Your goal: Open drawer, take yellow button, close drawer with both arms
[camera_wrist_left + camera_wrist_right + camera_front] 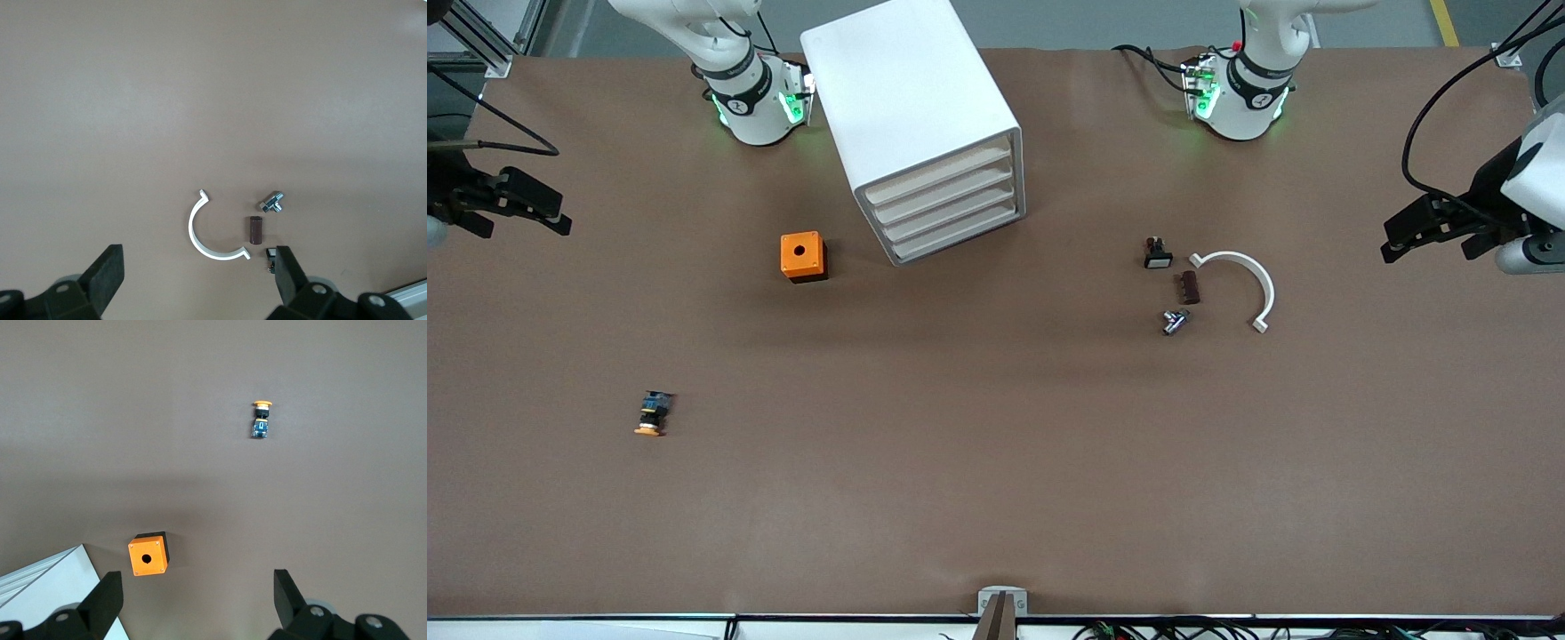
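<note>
A: Where's the top drawer [938,174] of the white rounded four-tray cabinet [911,116]?

B: Shut, near the right arm's base. Tiny orange-capped button [654,414] is seen lying on the brown table [996,462], not inside (contrary to the task).

A: Grippers?

B: Right gripper [507,204] and left gripper [1436,227] both held wide, empty, over opposite table ends. Button lies toward the right arm's end, long axis roughly toward the front camera.
</note>
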### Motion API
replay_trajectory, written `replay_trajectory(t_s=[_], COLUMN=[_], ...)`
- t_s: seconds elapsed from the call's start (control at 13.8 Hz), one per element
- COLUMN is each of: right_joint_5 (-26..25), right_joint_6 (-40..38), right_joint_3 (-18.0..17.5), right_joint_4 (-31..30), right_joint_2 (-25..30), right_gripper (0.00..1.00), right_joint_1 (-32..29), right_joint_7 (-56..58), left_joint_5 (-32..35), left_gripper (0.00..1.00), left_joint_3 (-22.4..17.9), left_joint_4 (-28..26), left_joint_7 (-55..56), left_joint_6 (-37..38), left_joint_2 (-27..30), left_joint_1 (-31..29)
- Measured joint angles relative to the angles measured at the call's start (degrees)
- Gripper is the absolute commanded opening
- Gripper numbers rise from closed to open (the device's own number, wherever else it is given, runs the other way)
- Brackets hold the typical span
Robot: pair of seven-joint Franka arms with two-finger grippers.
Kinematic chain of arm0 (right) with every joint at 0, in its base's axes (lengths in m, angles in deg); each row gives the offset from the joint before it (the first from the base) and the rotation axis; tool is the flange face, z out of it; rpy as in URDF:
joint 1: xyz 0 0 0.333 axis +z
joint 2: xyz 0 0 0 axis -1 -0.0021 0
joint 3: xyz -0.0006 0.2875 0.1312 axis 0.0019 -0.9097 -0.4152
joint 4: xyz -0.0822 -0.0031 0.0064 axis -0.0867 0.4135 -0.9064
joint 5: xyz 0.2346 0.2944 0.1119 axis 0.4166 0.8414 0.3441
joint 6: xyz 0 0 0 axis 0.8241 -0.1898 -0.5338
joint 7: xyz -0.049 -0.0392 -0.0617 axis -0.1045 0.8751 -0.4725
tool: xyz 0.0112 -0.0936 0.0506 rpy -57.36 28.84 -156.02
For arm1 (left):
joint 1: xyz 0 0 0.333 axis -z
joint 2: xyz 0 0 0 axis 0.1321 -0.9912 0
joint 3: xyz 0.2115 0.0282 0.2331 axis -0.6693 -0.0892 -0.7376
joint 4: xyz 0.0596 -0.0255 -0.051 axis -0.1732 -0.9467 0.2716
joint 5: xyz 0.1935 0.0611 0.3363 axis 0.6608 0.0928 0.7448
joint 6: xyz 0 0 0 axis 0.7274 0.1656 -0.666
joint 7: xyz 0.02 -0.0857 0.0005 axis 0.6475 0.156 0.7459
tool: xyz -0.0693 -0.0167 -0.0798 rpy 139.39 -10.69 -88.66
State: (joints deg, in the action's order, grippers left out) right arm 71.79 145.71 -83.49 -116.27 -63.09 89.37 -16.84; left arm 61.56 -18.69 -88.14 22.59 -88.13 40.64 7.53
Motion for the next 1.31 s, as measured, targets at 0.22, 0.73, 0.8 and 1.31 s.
replay_trajectory(t_s=[0.22, 0.73, 0.8, 1.31], right_joint_5=[0.0, 0.0, 0.0, -0.99], right_joint_6=[0.07, 0.6, 0.96, 1.6], right_joint_3=[0.0, 0.0, -0.01, -0.06], right_joint_4=[0.0, 0.11, 0.13, 0.15], right_joint_2=[0.0, 0.0, 0.0, 0.0], right_gripper=[1.0, 1.0, 1.0, 1.0], right_joint_1=[0.0, 0.0, 0.0, 0.0], right_joint_7=[0.0, 0.01, 0.02, 0.05], left_joint_5=[0.0, 0.0, 0.0, -0.11], left_gripper=[1.0, 1.0, 1.0, 1.0], left_joint_3=[-0.08, -0.14, -0.14, 0.38], left_joint_4=[-0.01, -0.03, -0.02, 0.15], left_joint_7=[0.0, 0.0, 0.0, 0.0], left_joint_6=[0.0, 0.13, 0.13, 0.11], left_joint_2=[0.0, 0.0, 0.0, 0.55], left_joint_1=[-0.06, -0.35, -0.35, -1.53])
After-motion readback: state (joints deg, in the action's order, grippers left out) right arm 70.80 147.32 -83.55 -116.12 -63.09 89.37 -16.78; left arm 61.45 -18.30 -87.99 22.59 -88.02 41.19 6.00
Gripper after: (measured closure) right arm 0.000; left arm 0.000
